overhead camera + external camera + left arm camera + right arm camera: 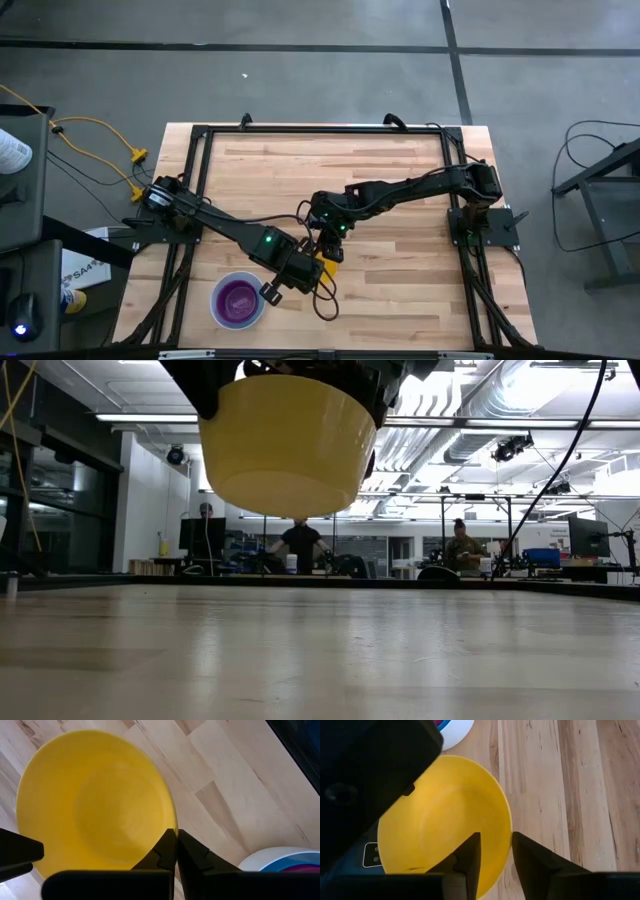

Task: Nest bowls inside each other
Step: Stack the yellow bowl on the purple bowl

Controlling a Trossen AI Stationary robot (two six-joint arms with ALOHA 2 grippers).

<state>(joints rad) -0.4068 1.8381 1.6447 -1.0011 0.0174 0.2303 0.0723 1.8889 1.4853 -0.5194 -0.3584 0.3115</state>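
We see the yellow bowl (288, 445) held in the air above the table (400, 200), near the middle of the front half. In the low view its base hangs clear of the wood, upright, with open space under it.

Left gripper (175, 851): fingers pinched together on the bowl's rim, one finger inside the bowl and one outside. We read this as a firm grip on the yellow bowl. In the high view the left arm reaches from the left side of the table toward the centre front.

Right gripper (495, 850): fingers stand apart, straddling the bowl's rim, one inside and one outside, with a visible gap only on the inner side of the rim. We see no grip there; the jaws are parted and hold nothing. The right arm reaches in from the right side, and its gripper meets the left one over the bowl.

The stack (238, 299) sits on the table near the front left, just beside the left gripper. We make out a white outer bowl, a blue one inside it and purple innermost. We cannot tell whether a red bowl is in there.

Beyond the table, the low view shows two people (300, 545) standing far back in the room.
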